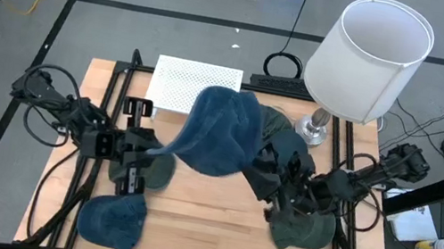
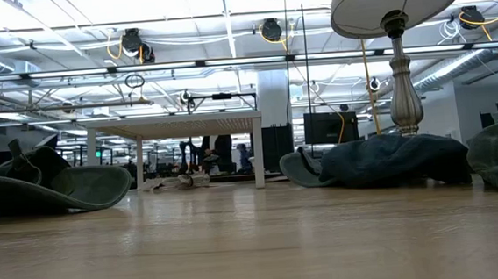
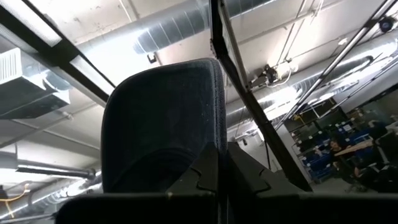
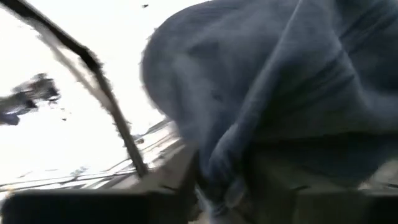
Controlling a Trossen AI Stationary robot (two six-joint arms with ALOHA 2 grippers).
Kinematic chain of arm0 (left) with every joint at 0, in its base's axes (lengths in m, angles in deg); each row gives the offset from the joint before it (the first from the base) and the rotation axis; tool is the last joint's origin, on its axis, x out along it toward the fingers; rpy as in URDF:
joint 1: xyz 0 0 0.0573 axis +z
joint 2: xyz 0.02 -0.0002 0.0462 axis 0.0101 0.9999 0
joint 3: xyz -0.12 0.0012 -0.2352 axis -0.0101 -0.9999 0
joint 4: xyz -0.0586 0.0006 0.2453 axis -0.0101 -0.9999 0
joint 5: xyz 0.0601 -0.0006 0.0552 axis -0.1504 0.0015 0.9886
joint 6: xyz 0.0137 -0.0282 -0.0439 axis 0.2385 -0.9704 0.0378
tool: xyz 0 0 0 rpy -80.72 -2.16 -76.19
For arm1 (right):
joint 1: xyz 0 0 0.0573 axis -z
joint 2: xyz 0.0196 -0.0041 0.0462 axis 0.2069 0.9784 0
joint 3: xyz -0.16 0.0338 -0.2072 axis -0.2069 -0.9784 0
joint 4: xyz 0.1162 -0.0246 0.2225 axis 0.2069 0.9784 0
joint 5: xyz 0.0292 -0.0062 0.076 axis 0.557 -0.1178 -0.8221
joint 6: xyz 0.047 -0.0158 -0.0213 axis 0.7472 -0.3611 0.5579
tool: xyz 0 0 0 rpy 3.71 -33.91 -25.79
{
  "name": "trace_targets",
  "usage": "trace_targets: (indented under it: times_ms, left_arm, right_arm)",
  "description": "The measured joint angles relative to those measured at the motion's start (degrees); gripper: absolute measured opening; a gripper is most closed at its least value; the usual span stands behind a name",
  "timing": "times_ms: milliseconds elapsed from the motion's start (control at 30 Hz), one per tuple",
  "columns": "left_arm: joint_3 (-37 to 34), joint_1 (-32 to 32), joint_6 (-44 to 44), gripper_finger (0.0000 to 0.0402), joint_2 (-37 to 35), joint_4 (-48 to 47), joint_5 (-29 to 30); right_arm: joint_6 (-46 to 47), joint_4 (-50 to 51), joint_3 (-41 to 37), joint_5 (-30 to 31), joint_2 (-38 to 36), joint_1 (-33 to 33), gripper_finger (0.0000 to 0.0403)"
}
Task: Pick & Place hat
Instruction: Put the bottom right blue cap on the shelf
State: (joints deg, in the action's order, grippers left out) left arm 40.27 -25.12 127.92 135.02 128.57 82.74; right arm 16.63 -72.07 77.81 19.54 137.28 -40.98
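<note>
A tall lamp stands near the table's back right corner. A white board with holes lies at the back edge.

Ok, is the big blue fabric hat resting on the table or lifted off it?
Lifted. The big blue fabric hat hangs stretched between the left gripper and right gripper, both pinching its edges above the wooden table.

blue hat between pincer fingers

Both arms are dark, near-black, built of blocky jointed segments. Black cables loop loosely along the left arm and trail behind the right arm; each gripper has dark, angular fingers
</note>
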Motion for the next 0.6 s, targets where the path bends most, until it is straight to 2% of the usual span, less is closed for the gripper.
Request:
trace_targets:
  times_ms: [67,100,267,467,600]
  left_arm:
    - [0.0,0.0,-0.2,0.0009,0.0,-0.3,0.4]
    - [0.0,0.0,-0.4,0.0009,0.0,-0.6,0.4]
    - [0.0,0.0,-3.7,0.0013,0.0,-4.3,0.9]
    - [0.0,0.0,-12.2,0.006,0.0,-5.3,1.2]
    - [0.0,0.0,-16.8,0.0069,0.0,-5.9,2.7]
  right_arm:
    - [0.0,0.0,0.0,-1.5,0.0,-0.4,0.0028]
    - [-0.1,0.1,0.0,-2.1,-0.1,-0.6,0.0019]
    - [0.2,-0.7,0.0,-3.1,-0.3,-0.7,0.0017]
    - [0.0,-2.8,0.1,-9.6,-1.8,0.0,0.0016]
    - [0.3,-1.0,0.1,-11.8,-2.9,0.5,0.0016]
